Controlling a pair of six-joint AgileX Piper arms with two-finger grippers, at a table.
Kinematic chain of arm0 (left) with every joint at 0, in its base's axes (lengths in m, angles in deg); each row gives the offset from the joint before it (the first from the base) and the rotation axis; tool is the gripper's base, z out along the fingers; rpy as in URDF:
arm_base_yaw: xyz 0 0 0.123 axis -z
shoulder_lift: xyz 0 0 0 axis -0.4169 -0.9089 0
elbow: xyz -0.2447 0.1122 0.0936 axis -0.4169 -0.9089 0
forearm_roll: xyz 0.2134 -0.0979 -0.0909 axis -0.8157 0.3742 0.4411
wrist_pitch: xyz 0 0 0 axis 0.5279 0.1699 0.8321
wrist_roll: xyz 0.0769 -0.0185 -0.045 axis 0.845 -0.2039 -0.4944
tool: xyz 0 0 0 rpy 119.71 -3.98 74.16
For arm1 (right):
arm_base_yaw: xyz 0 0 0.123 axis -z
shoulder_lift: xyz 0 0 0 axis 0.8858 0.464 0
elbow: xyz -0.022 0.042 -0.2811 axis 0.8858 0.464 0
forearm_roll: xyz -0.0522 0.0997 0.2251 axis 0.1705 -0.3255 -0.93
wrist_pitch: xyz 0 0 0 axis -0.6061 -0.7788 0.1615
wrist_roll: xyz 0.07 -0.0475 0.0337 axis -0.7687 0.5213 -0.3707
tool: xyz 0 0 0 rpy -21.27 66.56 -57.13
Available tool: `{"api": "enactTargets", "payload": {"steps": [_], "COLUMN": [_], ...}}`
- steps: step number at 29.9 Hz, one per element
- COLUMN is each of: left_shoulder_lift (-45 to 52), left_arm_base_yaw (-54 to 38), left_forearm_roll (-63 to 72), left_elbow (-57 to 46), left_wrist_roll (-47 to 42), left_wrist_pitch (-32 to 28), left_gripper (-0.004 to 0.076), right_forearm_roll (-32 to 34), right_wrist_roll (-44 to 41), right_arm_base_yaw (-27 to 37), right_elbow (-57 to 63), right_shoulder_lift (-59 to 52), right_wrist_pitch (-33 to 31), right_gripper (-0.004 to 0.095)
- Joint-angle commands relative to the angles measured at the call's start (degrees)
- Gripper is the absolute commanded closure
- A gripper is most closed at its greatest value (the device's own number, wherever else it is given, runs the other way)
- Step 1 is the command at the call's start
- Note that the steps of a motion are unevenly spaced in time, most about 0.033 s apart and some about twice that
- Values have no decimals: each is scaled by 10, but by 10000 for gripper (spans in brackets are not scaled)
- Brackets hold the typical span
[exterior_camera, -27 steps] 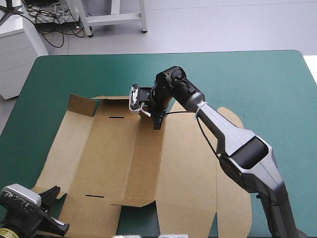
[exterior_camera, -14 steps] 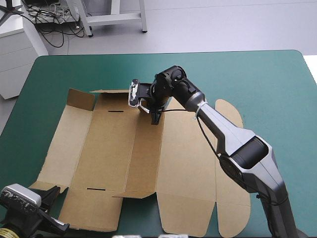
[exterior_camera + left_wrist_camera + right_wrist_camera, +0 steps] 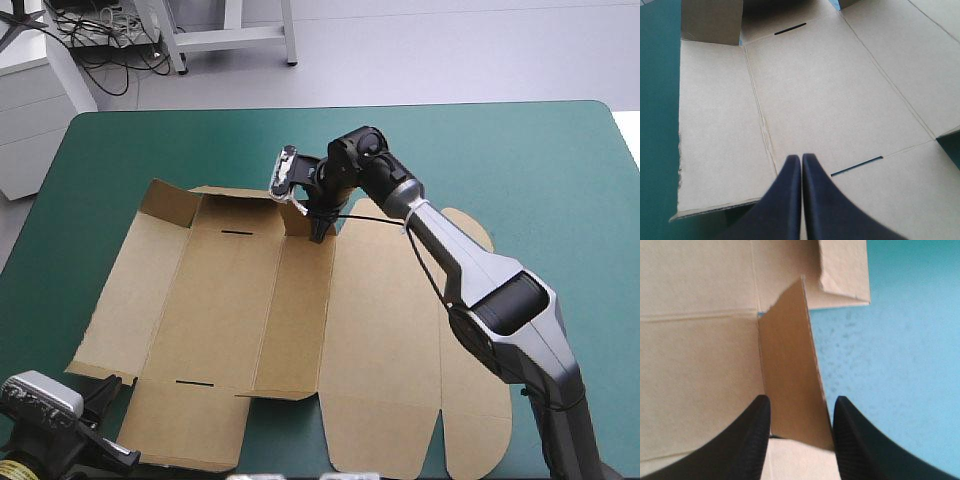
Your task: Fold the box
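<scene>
Since the earlier frame the right gripper [image 3: 320,232] has been swung slightly toward 1 o'clock at the far edge of the box [image 3: 230,310]. Its 2 black fingers are spread, and a small raised flap [image 3: 790,375] stands between them. The box is laid flat on the teal-green cover [image 3: 520,160], left of centre. The left gripper [image 3: 801,160] is pressed together over the box's 7 o'clock corner.

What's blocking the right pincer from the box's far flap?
Nothing visible. The raised flap stands inside the open right pincer at the box's far edge, with bare cover beside it.
</scene>
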Motion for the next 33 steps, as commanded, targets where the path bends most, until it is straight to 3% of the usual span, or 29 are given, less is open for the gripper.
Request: {"api": "enactTargets", "payload": {"steps": [1,9,15,18,23,27,33], "left_shoulder_lift": [-9,-9,-9,-9,-9,-9,-9], "left_arm_base_yaw": [3,3,3,3,3,3,3], "left_forearm_roll": [-3,-3,-3,-3,-5,-5,2], "left_elbow": [13,13,13,13,13,13,13], "left_wrist_roll": [-1,-1,-4,-4,-4,-4,-4], "left_wrist_pitch": [-37,-37,-37,-37,-37,-37,-37], "left_gripper": [734,734,734,733,734,734,734], "right_forearm_roll": [3,3,-1,-1,40,106,88], "right_wrist_roll": [-21,-138,-150,-214,-242,-308,-374], "right_arm_base_yaw": [30,117,187,223,254,256,256], "right_elbow": [-18,-18,-18,-9,81,191,377], "right_shoulder_lift": [-61,-164,-241,-271,-350,-426,-567], "right_wrist_pitch": [0,-5,-53,-79,-79,-79,-79], "right_gripper": [538,557,565,661,932,928,928]}}
